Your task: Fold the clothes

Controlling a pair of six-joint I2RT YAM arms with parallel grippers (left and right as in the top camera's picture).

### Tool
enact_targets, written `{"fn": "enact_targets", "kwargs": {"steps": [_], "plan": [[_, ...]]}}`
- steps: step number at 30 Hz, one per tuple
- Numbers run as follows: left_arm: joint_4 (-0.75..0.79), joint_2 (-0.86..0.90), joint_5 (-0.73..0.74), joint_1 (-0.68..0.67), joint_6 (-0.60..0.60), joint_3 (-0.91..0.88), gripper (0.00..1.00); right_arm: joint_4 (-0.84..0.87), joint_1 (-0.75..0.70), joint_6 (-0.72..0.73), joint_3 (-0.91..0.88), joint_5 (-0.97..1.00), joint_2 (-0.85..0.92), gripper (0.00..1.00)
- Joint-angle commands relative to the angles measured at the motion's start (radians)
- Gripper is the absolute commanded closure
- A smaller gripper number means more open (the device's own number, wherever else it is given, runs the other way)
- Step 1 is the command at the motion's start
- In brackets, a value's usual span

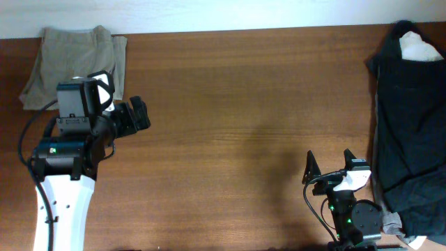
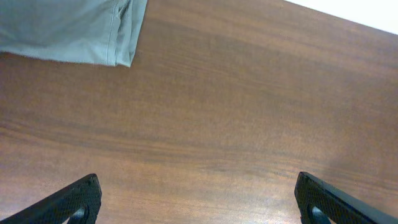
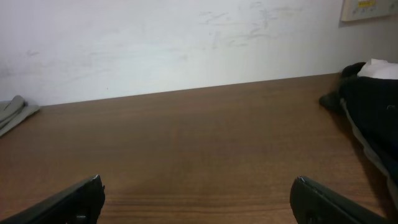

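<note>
The khaki-beige shorts (image 1: pixel 73 63) lie folded at the table's far left corner, partly hidden by my left arm. One edge shows in the left wrist view (image 2: pixel 68 28) at the top left, and a sliver shows in the right wrist view (image 3: pixel 12 112) at far left. My left gripper (image 1: pixel 136 115) is open and empty, just right of the shorts over bare wood; its fingertips (image 2: pixel 198 199) are spread wide. My right gripper (image 1: pixel 327 164) is open and empty near the front right; its fingertips (image 3: pixel 198 199) are spread wide.
A pile of black garments (image 1: pixel 411 132) covers the right edge of the table, with a small white cloth (image 1: pixel 418 47) on its far end. Both show in the right wrist view, the pile (image 3: pixel 373 106) at right. A white wall (image 3: pixel 186 43) backs the wooden table (image 1: pixel 244 104).
</note>
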Motion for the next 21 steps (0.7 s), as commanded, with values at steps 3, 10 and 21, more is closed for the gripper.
{"fn": "enact_targets", "kwargs": {"steps": [3,10,21], "plan": [[-0.055,0.006,0.0,-0.005,0.005,-0.002,0.01,-0.006,-0.006,-0.009,-0.005,-0.013,-0.006,0.01],[0.139,-0.203,-0.112,-0.055,0.005,-0.406,0.01,-0.006,-0.006,-0.009,-0.005,-0.013,-0.006,0.01],[0.727,-0.846,-0.104,-0.055,0.143,-1.139,0.01,-0.006,-0.006,-0.009,-0.005,-0.013,-0.006,0.01]]}}
